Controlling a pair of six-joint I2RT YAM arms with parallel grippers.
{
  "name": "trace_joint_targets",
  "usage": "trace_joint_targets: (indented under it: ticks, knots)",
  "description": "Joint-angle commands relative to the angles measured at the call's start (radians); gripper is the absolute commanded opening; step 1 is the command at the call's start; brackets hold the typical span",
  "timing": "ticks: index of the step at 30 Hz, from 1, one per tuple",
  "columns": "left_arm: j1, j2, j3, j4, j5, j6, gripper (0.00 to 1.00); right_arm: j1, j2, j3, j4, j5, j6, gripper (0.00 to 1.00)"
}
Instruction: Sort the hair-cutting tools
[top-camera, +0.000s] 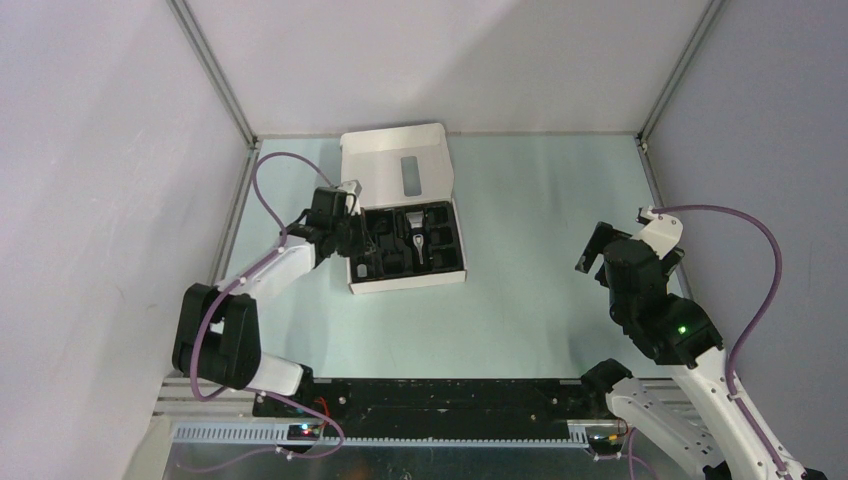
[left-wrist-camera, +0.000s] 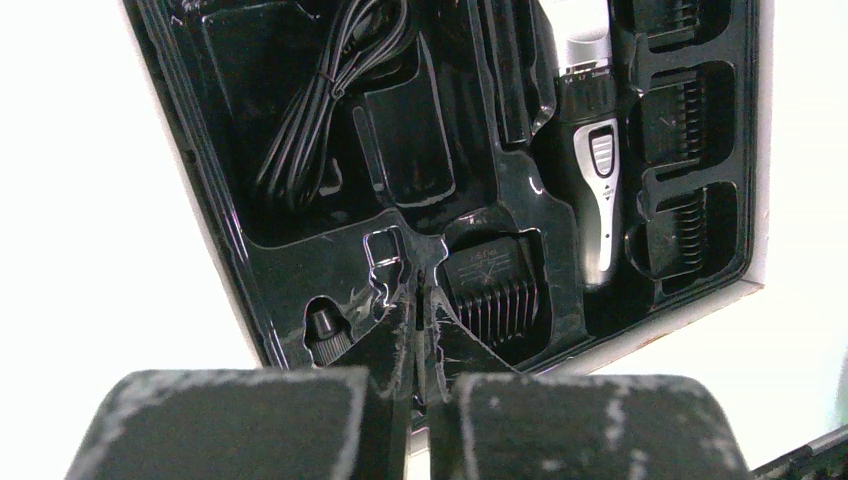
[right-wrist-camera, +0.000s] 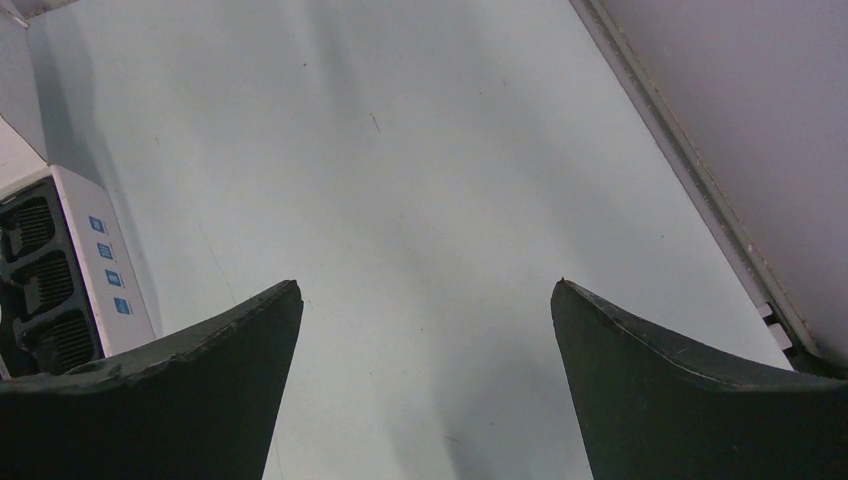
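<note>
1. Fingers of the left gripper (left-wrist-camera: 420, 325) are clenched together at the near rim of the black tray (left-wrist-camera: 410, 140); the right gripper (right-wrist-camera: 425, 300) is spread wide over the table (right-wrist-camera: 420, 150), holding nothing
2. A ribbed black comb attachment (left-wrist-camera: 490, 290) sits in the nearest pocket
3. Beyond it the slim silver-and-black clipper (left-wrist-camera: 597, 190) lies in its slot, with the tied black cord (left-wrist-camera: 320, 100) to its left
4. The tray fills a white box (top-camera: 405, 283) whose lid (top-camera: 395, 165) stands open behind
</note>
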Motion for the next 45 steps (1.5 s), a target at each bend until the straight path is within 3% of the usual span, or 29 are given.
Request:
trace_joint_targets:
  ticks: [1,7,19,37,45]
  knots:
    - [0.004,0.012,0.057,0.012,0.006,0.004,0.07,-0.004,-0.001,-0.001,0.007,0.028,0.011,0.99]
    - [0.005,0.015,0.061,0.0,-0.012,0.006,0.17,-0.006,-0.008,-0.001,0.005,0.027,0.011,0.99]
    - [0.003,0.026,0.068,-0.026,-0.028,0.007,0.17,-0.006,-0.012,-0.001,0.004,0.026,0.012,0.99]
    - [-0.045,0.081,0.093,-0.096,-0.09,-0.019,0.0,-0.006,-0.025,-0.002,-0.003,0.021,0.015,0.99]
    - [-0.082,0.077,0.063,-0.131,-0.117,-0.041,0.0,-0.005,-0.044,-0.001,-0.007,0.022,0.016,0.99]
